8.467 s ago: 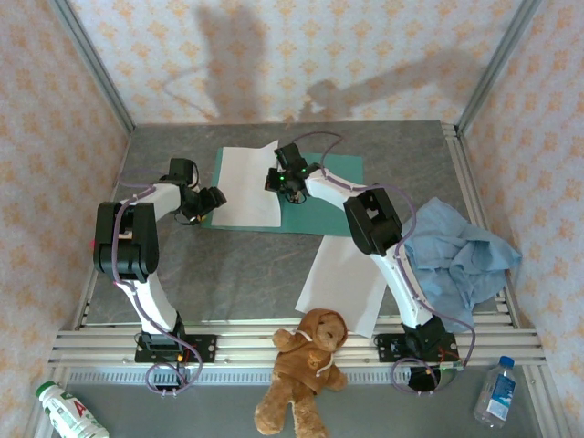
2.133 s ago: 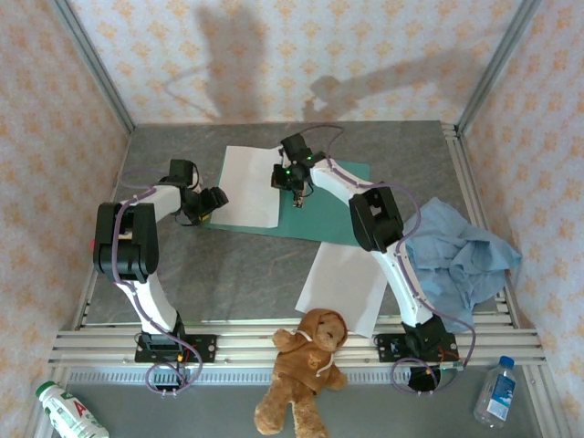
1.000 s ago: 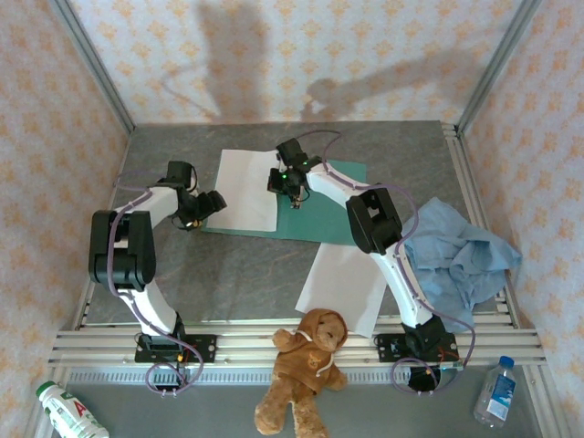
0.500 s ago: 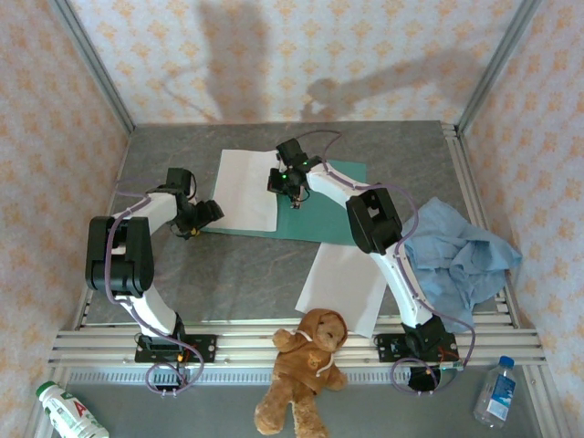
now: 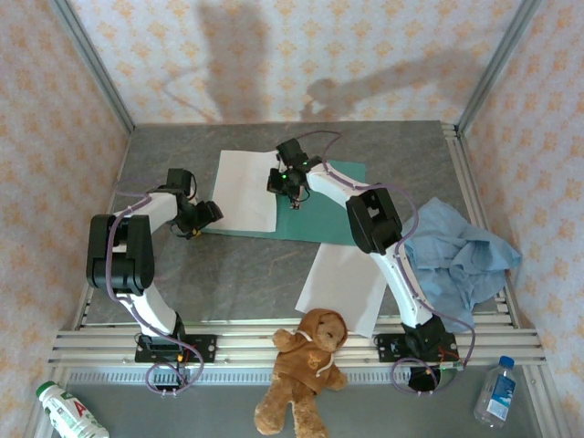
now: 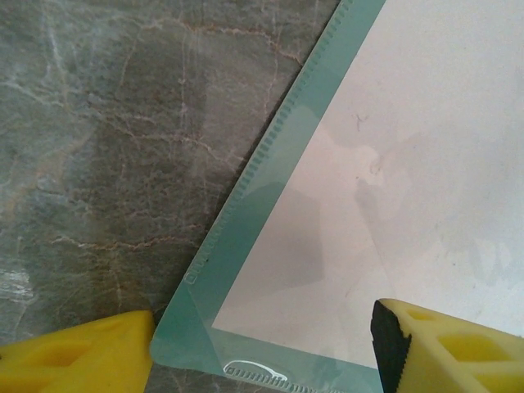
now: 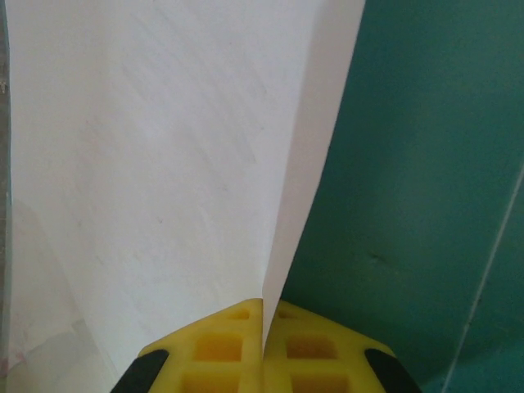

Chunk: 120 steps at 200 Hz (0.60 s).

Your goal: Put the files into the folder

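The teal folder (image 5: 330, 203) lies flat at the middle of the table. One white file (image 5: 248, 189) rests on its left half, and my right gripper (image 5: 291, 189) is shut on that sheet's right edge. In the right wrist view the paper's edge (image 7: 315, 172) stands up out of the closed yellow fingertips (image 7: 221, 344), with the folder (image 7: 434, 164) beside it. My left gripper (image 5: 204, 216) is open at the folder's near left corner (image 6: 184, 340); its yellow fingers (image 6: 78, 358) stand either side of that corner. A second file (image 5: 345, 281) lies on the table below the folder.
A light blue cloth (image 5: 461, 255) is bunched at the right edge. A brown teddy bear (image 5: 306, 365) sits on the front rail between the arm bases. Two bottles (image 5: 495, 391) (image 5: 68, 411) lie outside the rail. Bare grey table (image 5: 228, 274) spreads at the front left.
My left gripper has slid a little down to the folder's corner, and its jaws have narrowed somewhat. The right gripper and the held sheet have stayed put.
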{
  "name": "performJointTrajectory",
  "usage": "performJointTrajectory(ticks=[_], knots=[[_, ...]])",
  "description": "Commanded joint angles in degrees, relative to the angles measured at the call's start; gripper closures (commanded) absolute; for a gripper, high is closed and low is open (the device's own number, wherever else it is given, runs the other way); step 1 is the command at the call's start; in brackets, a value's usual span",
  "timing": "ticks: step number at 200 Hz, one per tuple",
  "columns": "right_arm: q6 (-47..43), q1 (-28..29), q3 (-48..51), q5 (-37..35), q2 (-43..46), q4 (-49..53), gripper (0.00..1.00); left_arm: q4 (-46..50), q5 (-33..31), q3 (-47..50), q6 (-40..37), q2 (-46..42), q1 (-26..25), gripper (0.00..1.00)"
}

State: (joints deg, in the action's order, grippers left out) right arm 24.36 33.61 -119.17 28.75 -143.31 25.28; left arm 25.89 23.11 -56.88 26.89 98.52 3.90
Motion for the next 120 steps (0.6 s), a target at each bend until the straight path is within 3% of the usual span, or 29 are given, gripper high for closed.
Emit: performJointTrajectory(ticks=[1,120], knots=[[1.45,0.51,0.00,1.28,2.02,1.79,0.95,-0.68,0.44,0.20,-0.18,1.23,0.14,0.29],[4.51,1.38,0.77,1.28,2.75,3.64,0.95,-1.62,1.19,0.27,0.61,1.77,0.11,0.32]])
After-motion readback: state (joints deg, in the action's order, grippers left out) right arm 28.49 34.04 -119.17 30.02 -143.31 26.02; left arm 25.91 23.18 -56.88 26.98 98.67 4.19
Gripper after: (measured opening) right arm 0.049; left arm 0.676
